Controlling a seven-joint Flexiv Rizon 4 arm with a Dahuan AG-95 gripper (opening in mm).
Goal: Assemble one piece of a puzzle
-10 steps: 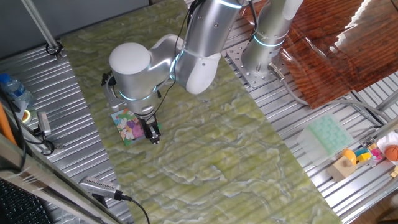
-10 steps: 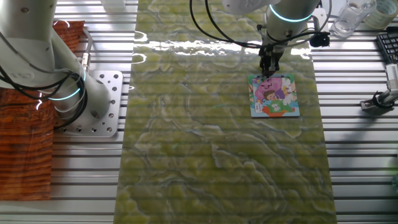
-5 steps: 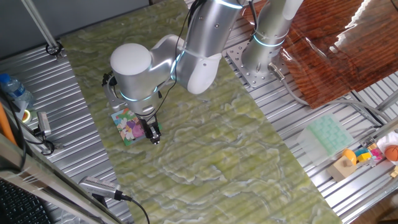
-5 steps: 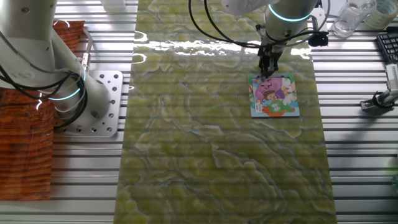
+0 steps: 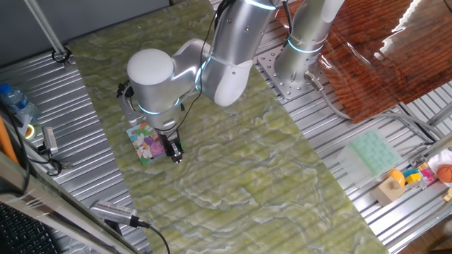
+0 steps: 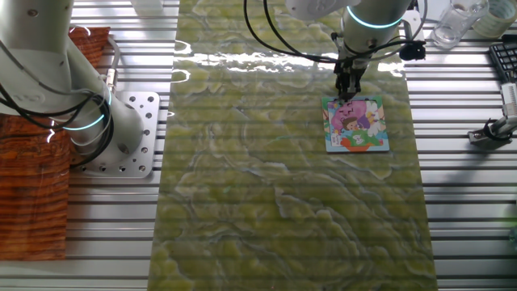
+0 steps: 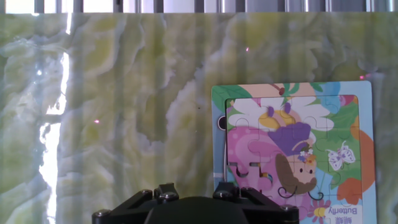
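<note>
The puzzle (image 7: 292, 152) is a small square jigsaw with a pink, green and yellow cartoon and a blue edge. It lies flat on the green marbled mat (image 5: 233, 162). In the hand view its picture has a gap in the pink part, and I cannot single out the piece; no loose piece shows anywhere. My gripper (image 6: 348, 90) hangs just over the puzzle's (image 6: 355, 123) far edge, fingers pointing down and close together. From the opposite side the gripper (image 5: 174, 154) stands at the puzzle's (image 5: 145, 143) right edge. The hand view shows the gripper's black body, with the fingertips at the bottom of the frame.
A second arm's base (image 6: 89, 121) stands beside the mat. A pale green moulded tray (image 5: 371, 152), a wooden block (image 5: 390, 189) and small toys (image 5: 424, 173) lie on the slatted metal table. A bottle (image 5: 15, 102) and a black tool (image 6: 489, 133) sit near the puzzle side.
The arm's wrist has hardly moved. The fingers stay at the puzzle's edge and the puzzle has not moved.
</note>
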